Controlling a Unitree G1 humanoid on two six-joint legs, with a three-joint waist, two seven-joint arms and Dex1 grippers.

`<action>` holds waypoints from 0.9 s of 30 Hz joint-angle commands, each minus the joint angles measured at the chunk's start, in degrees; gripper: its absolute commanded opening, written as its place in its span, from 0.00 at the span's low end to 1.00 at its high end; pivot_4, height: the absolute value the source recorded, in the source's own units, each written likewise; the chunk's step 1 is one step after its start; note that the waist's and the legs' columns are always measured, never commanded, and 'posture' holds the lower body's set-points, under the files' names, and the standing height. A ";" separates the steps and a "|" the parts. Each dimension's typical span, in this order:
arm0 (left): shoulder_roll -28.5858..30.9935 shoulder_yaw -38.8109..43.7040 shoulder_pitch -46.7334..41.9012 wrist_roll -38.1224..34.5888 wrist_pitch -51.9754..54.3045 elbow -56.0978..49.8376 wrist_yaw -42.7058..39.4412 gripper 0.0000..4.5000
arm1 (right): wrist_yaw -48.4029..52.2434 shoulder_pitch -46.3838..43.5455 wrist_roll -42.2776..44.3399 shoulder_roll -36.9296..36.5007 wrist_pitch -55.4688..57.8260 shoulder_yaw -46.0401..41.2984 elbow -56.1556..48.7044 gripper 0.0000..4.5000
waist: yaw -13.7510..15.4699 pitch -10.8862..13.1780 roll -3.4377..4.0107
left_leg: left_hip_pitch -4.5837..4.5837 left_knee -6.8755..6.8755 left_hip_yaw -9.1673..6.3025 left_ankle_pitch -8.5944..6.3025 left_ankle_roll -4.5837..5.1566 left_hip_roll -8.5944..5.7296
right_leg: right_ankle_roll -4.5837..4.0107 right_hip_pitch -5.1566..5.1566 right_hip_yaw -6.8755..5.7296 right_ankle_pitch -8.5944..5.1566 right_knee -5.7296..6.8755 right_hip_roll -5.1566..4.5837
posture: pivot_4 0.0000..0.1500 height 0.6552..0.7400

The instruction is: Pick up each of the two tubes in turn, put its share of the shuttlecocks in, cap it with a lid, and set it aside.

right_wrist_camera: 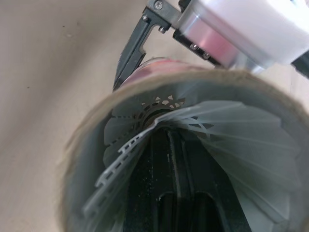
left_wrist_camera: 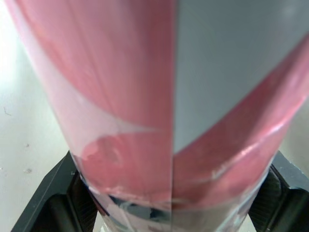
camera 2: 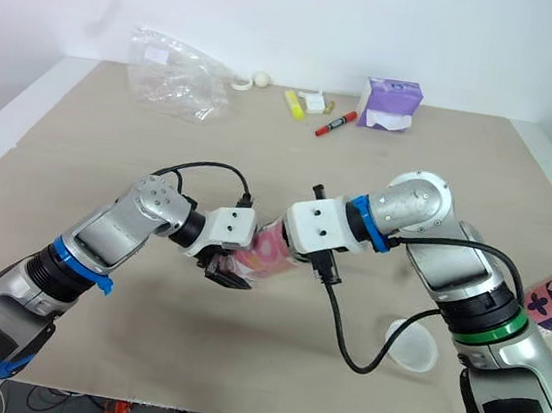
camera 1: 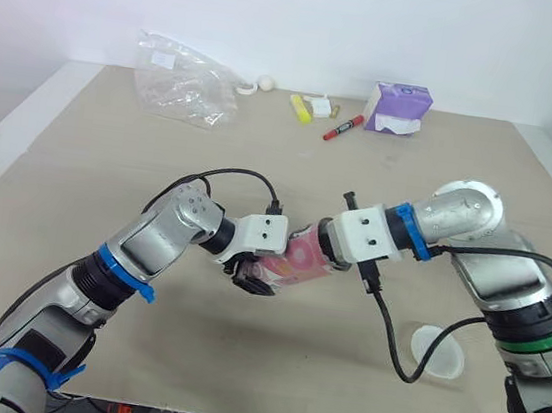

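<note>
Above the counter (camera 1: 75,202), the pink tube (camera 1: 295,257) is clenched by the left gripper (camera 1: 250,275). The right gripper (right_wrist_camera: 170,145), grip untellable, sits in its 2 o'clock mouth amid a shuttlecock (right_wrist_camera: 145,116); a skewed pull-out could crush the skirt or drag it out.

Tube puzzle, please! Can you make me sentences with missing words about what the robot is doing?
The left gripper is shut on the ___ tube.
Inside the tube sits a white ___.
The clear lid lies on the ___.
The marker at the far edge is ___.
Missing words: pink; shuttlecock; table; red.
</note>
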 commanded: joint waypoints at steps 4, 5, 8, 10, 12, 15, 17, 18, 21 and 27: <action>-0.66 -1.60 1.04 0.76 -0.36 0.32 0.92 0.80 | 1.49 -3.18 -3.04 8.78 -1.29 4.31 4.42 0.03 | -0.45 -0.07 -0.09 | 0.27 0.00 0.02 0.10 0.15 0.10 | -0.29 0.16 0.00 0.05 0.03 0.14 | 1.00 1.00; -0.70 -1.59 1.05 0.77 -0.34 0.34 0.95 0.80 | 1.78 -3.44 -3.34 9.39 -1.58 4.42 4.86 0.03 | -0.56 -0.08 -0.09 | 0.28 0.00 0.02 0.12 0.16 0.10 | -0.31 0.16 0.00 0.07 0.03 0.14 | 1.00 1.00; -0.83 -1.48 1.04 0.80 -0.29 0.47 1.01 0.80 | 2.73 -3.76 -4.32 10.88 -2.12 4.69 6.03 0.03 | -0.80 -0.10 -0.11 | 0.33 0.00 0.02 0.21 0.28 0.12 | -0.38 0.17 0.00 0.18 0.06 0.17 | 1.00 1.00; -0.88 -1.39 1.00 0.88 -0.38 0.72 1.04 0.80 | 3.23 -3.86 -5.06 11.59 -2.78 4.88 6.85 0.03 | -1.04 -0.12 -0.10 | 0.35 -0.01 0.03 0.27 0.38 0.12 | -0.40 0.17 0.00 0.26 0.06 0.18 | 1.00 1.00; -0.90 -1.31 1.01 0.94 -0.43 0.90 1.08 0.80 | 3.53 -3.90 -5.59 12.21 -3.19 4.88 7.45 0.03 | -1.36 -0.17 -0.09 | 0.37 -0.02 0.03 0.31 0.43 0.13 | -0.41 0.18 0.00 0.30 0.07 0.19 | 1.00 1.00; -0.99 -1.28 0.90 1.08 -0.61 1.26 1.04 0.80 | 3.88 -3.95 -5.86 12.86 -3.68 4.56 7.99 0.03 | -1.57 -0.21 -0.09 | 0.40 -0.02 0.03 0.36 0.48 0.13 | -0.40 0.20 0.00 0.35 0.08 0.19 | 1.00 1.00; -1.04 -1.22 0.91 1.20 -0.77 1.55 0.98 0.80 | 3.90 -4.01 -5.94 13.16 -3.80 4.23 8.17 0.03 | -1.64 -0.22 -0.09 | 0.42 -0.02 0.03 0.37 0.50 0.13 | -0.40 0.20 0.00 0.37 0.08 0.19 | 1.00 1.00; -0.98 -1.19 1.02 1.28 -0.96 1.74 0.92 0.80 | 3.80 -4.25 -5.96 13.01 -3.70 3.71 8.16 0.03 | -1.66 -0.23 -0.09 | 0.42 -0.02 0.03 0.38 0.51 0.13 | -0.40 0.21 0.00 0.38 0.08 0.19 | 1.00 1.00; -0.74 -1.07 1.29 1.44 -1.56 2.44 0.69 0.80 | 4.07 -5.32 -5.32 11.62 -2.81 1.18 8.02 0.03 | -1.66 -0.23 -0.09 | 0.42 -0.02 0.03 0.39 0.52 0.13 | -0.39 0.20 0.00 0.39 0.09 0.19 | 1.00 1.00; -0.11 -0.42 1.83 1.82 -3.83 4.63 0.70 0.80 | 4.59 -6.50 0.73 6.53 4.65 -6.48 2.69 0.03 | -1.25 -0.20 -0.05 | 0.22 -0.02 0.02 0.42 0.51 0.08 | -0.35 0.12 0.01 0.38 0.07 0.15 | 1.00 1.00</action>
